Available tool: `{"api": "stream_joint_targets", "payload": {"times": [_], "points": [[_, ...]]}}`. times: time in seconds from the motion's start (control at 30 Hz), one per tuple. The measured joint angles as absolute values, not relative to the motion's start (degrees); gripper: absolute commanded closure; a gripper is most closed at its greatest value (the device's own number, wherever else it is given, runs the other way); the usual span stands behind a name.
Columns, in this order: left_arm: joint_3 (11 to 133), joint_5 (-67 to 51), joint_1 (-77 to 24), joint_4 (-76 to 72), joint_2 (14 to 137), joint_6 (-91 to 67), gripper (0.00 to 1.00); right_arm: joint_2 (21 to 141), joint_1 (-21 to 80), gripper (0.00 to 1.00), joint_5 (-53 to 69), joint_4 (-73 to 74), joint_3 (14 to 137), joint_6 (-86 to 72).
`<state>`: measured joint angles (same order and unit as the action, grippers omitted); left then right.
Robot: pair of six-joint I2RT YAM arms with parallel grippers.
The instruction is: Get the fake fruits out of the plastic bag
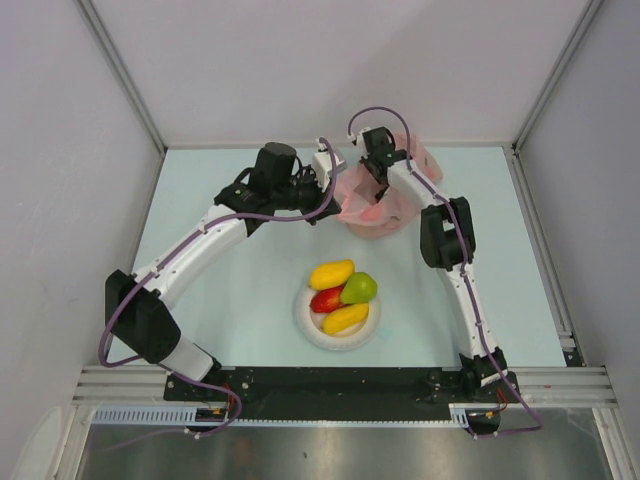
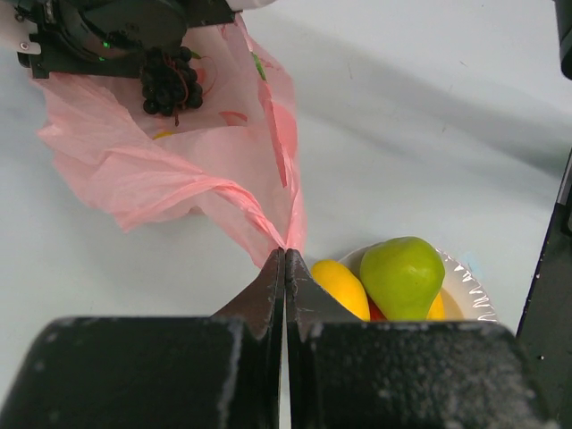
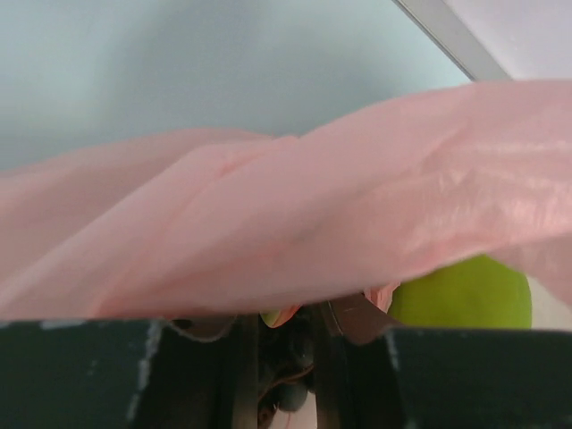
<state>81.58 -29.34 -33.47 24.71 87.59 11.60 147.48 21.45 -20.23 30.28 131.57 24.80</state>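
Your left gripper (image 2: 285, 257) is pinched fully closed on the rim of the thin, crinkly pink translucent plastic bag (image 2: 170, 170), at the table's far side. Your right gripper (image 3: 284, 332) reaches into the bag mouth, jaws narrow around the dark purple grape bunch (image 2: 168, 79). Nearer you, the white round bowl (image 1: 303, 322) holds the green pear (image 1: 359, 288) and three other fruits

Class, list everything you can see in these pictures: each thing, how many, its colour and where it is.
bag: 1, pink, far middle of table
grapes: 1 bunch, dark purple, in bag mouth
bowl: 1, white, near middle
yellow mango: 1, yellow-orange, in bowl
red mango: 1, red, in bowl
pear: 1, green, in bowl
yellow piece: 1, yellow, in bowl
table: 1, pale blue, under everything
left gripper: 1, black, shut on bag edge
right gripper: 1, black, inside bag, shut on grapes
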Motion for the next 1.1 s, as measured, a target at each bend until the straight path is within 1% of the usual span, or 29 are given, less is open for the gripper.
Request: {"api": "stream_joint_targets", "payload": {"times": [0.03,0.07,0.17,0.43,0.57,0.77,0.87,1.1], "points": [[81.6,-29.3,-33.5,24.7,87.6,11.6,1.00,147.0,21.3,0.91,-18.9,30.7,131.5,25.1],[81.6,-29.3,-33.5,24.7,87.6,11.6,1.00,146.1,21.2,0.95,-17.2,31.4,131.3,25.1],[81.8,-29.4,-33.5,24.5,87.8,11.6,1.00,142.1,20.6,1.00,-11.8,33.8,129.0,24.8],[82.0,-29.4,-33.5,22.8,89.2,10.3,1.00,129.8,20.0,1.00,2.2,40.5,122.6,22.3],[83.2,-29.3,-33.6,21.6,91.3,9.0,0.99,121.4,20.0,1.00,7.7,42.3,114.8,21.8],[83.8,-29.3,-33.8,21.4,92.5,8.8,1.00,109.3,20.0,1.00,11.1,41.3,100.4,22.3],[83.8,-29.2,-33.9,21.4,92.7,8.8,1.00,105.4,20.0,1.00,12.1,40.6,94.5,22.6],[83.8,-28.7,-33.9,21.5,93.1,8.5,1.00,101.7,20.0,1.00,14.1,39.6,91.9,23.3]]}}
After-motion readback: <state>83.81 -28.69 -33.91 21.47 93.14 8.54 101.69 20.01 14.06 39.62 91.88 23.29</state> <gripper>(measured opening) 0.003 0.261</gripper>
